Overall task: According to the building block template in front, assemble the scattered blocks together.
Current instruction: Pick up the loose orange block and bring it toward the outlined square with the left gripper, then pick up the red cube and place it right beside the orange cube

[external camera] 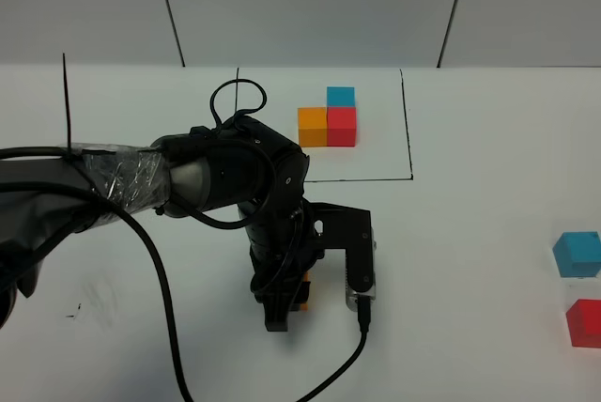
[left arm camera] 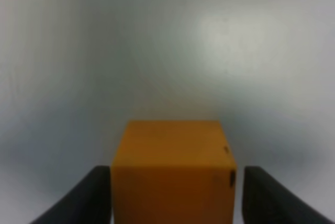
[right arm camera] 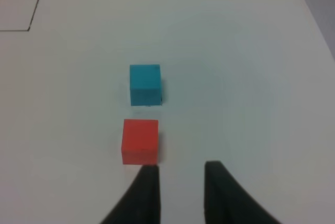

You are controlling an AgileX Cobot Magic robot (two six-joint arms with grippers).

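Observation:
The building block template (external camera: 329, 118) is an orange, red and blue L of cubes inside a thin black frame at the table's back. My left gripper (external camera: 289, 303) (left arm camera: 177, 174) points down at the table's middle front, opening over the scattered orange cube (external camera: 303, 289) (left arm camera: 172, 174). The scattered blue cube (external camera: 576, 254) (right arm camera: 145, 84) and red cube (external camera: 584, 321) (right arm camera: 140, 140) lie apart at the far right. My right gripper (right arm camera: 180, 169) hovers just beside the red cube, open and empty. It is out of the high view.
The left arm (external camera: 188, 177) with its black cables (external camera: 362, 327) stretches across the left half of the white table. The frame's black line (external camera: 408, 130) runs right of the template. A thin black wire stands up from the arm at the far left.

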